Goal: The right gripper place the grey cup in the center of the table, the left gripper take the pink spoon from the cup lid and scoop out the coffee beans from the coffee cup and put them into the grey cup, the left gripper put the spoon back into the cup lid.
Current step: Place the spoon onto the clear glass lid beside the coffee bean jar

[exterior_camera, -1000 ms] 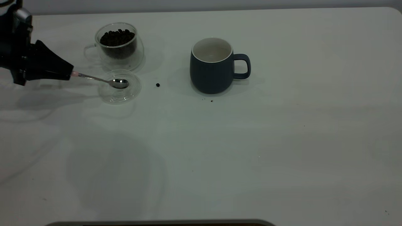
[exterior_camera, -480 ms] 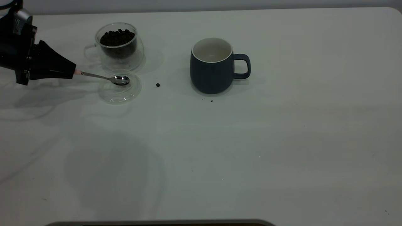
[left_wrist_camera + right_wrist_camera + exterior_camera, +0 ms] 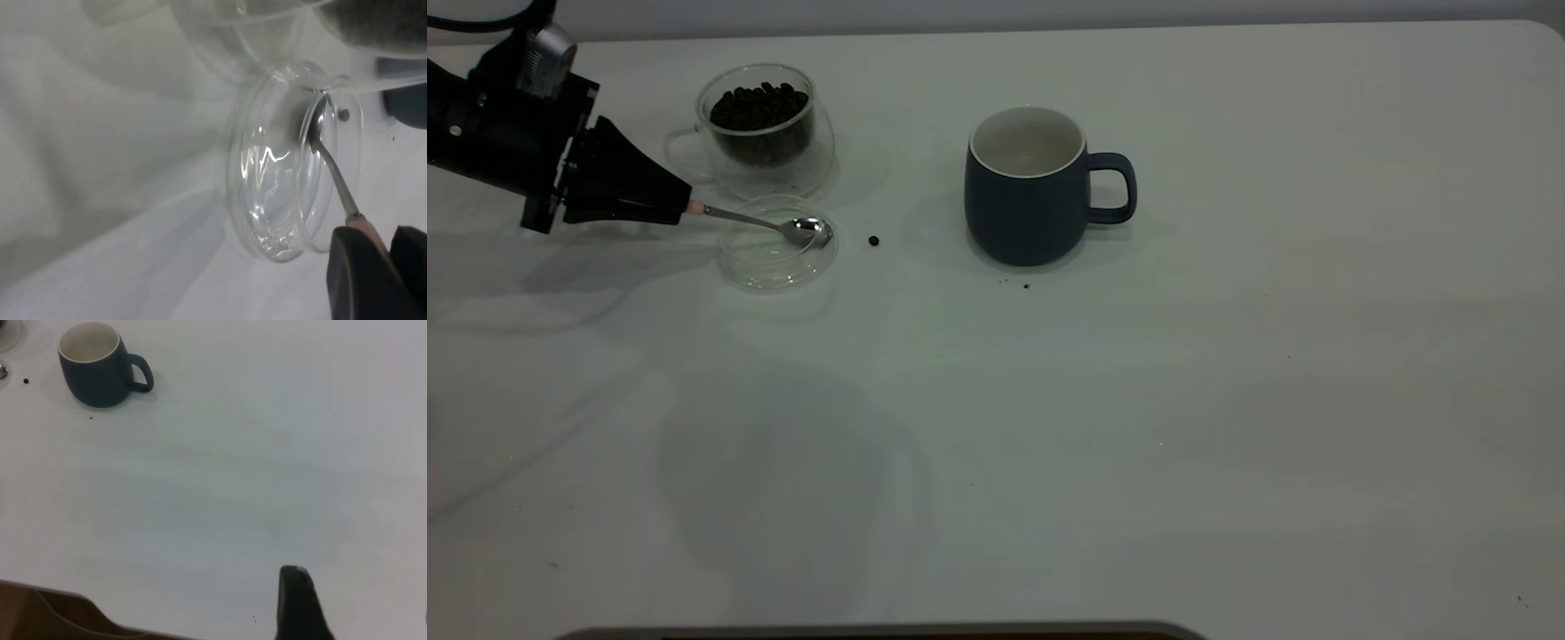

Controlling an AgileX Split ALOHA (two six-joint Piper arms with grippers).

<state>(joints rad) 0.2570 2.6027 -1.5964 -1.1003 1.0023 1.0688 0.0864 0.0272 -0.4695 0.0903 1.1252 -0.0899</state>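
Since a second ago the left gripper [image 3: 680, 212] shifts rightward at upper left of the frame, clamped on the spoon [image 3: 769, 224] by its pink handle, bowl over the lid's [image 3: 769, 271] far rim. Spoon looks light, stiff and slick, so the handle-end hold suits; lid looks fragile and slides easily.

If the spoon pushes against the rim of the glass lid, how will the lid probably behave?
The cup lid looks shallow, thin and empty, so it is probably light and may slide on the smooth table rather than tip. The pink spoon, held by the left gripper, has its bowl near the far rim, so a sideways drag could carry the lid along. Being clear glass, it is likely fragile.
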